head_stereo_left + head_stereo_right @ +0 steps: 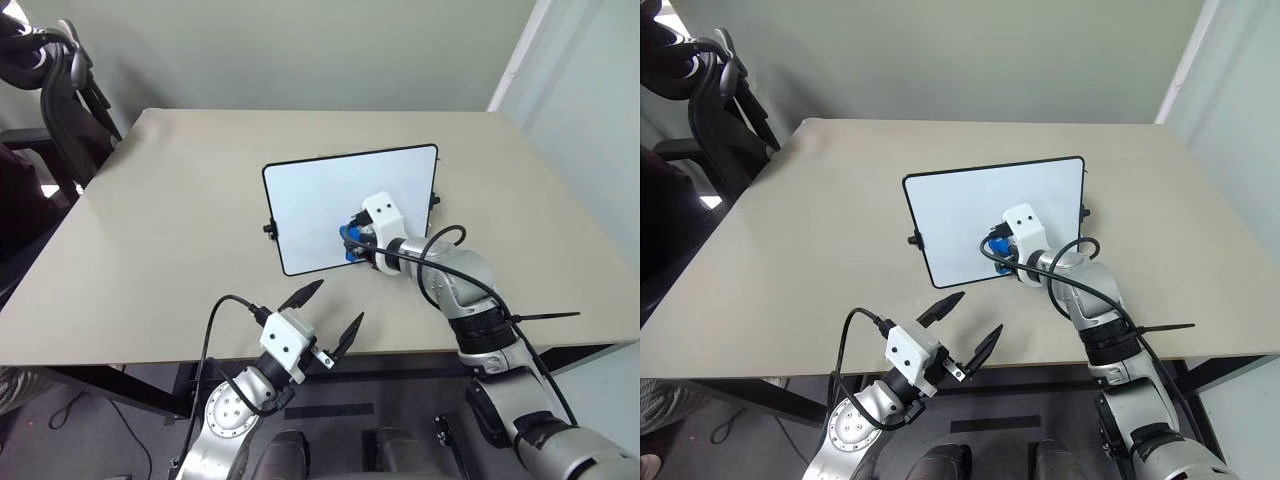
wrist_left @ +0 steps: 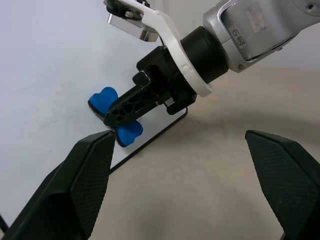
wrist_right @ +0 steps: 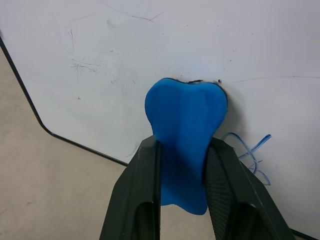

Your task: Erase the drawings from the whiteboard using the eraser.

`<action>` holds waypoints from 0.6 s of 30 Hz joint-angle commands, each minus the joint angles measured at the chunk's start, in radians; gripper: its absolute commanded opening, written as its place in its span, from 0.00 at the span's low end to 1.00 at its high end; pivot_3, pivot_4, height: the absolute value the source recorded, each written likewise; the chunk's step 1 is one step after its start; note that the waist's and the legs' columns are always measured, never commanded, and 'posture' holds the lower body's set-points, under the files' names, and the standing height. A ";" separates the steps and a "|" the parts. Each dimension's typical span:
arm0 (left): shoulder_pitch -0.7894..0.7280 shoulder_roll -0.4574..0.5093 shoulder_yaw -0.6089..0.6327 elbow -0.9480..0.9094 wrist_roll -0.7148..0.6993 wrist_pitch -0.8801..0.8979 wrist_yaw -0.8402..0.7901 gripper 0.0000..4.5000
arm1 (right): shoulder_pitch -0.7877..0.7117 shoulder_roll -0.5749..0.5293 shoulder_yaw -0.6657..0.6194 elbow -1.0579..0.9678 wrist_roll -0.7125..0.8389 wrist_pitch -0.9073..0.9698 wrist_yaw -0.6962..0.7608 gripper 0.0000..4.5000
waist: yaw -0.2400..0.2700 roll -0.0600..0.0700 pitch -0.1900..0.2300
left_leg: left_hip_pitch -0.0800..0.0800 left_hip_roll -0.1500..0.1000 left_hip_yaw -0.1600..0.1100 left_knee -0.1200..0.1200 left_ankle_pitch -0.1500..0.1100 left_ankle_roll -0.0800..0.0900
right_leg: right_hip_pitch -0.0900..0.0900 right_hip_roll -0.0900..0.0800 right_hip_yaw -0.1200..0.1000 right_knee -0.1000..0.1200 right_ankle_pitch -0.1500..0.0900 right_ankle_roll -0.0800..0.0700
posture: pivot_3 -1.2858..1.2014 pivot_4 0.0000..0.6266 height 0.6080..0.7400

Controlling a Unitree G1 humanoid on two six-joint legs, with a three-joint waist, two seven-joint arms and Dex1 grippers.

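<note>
Left tool point(image 1: 328, 312) gapes released; right tool point(image 3: 182, 165) clenches eraser point(image 3: 185, 125) on whiteboard point(image 1: 330, 190) beside drawings point(image 3: 250, 152).

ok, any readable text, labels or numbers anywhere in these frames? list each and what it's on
"6": a raised mark on the grey casing of the right arm, the only character I can partly make out; the marks beside it are unreadable.
None on the whiteboard: just a blue scribble and faint smudges.
None on the eraser.

Whiteboard point(image 1: 330, 195) flat on table point(image 1: 150, 250); eraser point(image 3: 184, 135) on whiteboard, drawings point(image 3: 250, 152) just beside.
</note>
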 commanded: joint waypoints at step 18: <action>-0.017 0.009 0.012 -0.032 -0.022 -0.013 -0.010 1.00 | 0.003 -0.071 -0.092 0.016 -0.043 0.044 -0.063 0.26 | 0.012 0.000 0.000 | -0.002 0.008 0.000 0.000 -0.004 -0.003 | -0.007 0.008 0.002 0.000 0.009 -0.010 | 0.52 0.24 0.93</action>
